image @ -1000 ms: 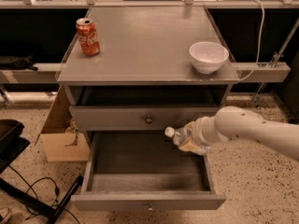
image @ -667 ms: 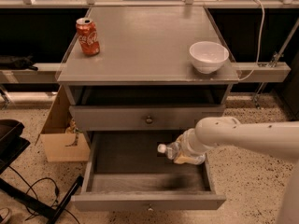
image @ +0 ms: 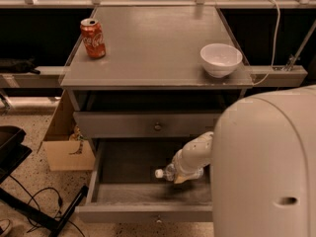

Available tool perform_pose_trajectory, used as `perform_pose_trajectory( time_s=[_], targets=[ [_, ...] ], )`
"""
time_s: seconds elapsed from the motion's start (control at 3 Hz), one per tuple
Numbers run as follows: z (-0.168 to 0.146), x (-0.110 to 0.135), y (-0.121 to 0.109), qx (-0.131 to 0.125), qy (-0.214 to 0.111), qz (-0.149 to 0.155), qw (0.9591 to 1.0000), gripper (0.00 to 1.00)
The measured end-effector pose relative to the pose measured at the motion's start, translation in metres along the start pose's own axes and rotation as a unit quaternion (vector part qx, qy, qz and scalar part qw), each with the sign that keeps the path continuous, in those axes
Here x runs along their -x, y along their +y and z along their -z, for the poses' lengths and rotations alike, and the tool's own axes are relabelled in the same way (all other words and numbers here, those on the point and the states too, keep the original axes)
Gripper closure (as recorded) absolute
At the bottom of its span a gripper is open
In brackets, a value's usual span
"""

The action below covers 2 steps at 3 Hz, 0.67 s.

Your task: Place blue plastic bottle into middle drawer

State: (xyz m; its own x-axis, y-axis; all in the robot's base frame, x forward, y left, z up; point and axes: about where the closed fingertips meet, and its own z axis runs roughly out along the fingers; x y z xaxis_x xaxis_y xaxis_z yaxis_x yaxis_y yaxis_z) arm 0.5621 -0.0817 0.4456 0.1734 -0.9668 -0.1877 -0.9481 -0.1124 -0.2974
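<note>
The blue plastic bottle (image: 168, 173) lies on its side, white cap pointing left, low inside the open middle drawer (image: 123, 194). My gripper (image: 185, 174) is down in the drawer at the bottle's right end, around its body. My white arm (image: 195, 154) reaches in from the right and hides most of the bottle. The large white arm housing (image: 266, 167) covers the drawer's right part.
A red cola can (image: 93, 38) stands at the cabinet top's left edge and a white bowl (image: 220, 59) at its right. The closed knobbed drawer front (image: 158, 126) is just above the open drawer. A cardboard box (image: 66, 147) and cables lie on the floor at left.
The bottle has gone down and leftward from above the drawer into its interior. The arm has swung in close and now fills the right of the view.
</note>
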Motion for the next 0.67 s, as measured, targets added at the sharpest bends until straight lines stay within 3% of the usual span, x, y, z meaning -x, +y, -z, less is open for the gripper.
perform_pose_trajectory(
  time_s=[0.33, 0.67],
  targets=[
    [-0.030, 0.016, -0.007, 0.004, 0.005, 0.038, 0.9992, 1.00],
    [-0.057, 0.032, -0.015, 0.011, 0.011, 0.055, 0.9984, 0.76]
  ],
)
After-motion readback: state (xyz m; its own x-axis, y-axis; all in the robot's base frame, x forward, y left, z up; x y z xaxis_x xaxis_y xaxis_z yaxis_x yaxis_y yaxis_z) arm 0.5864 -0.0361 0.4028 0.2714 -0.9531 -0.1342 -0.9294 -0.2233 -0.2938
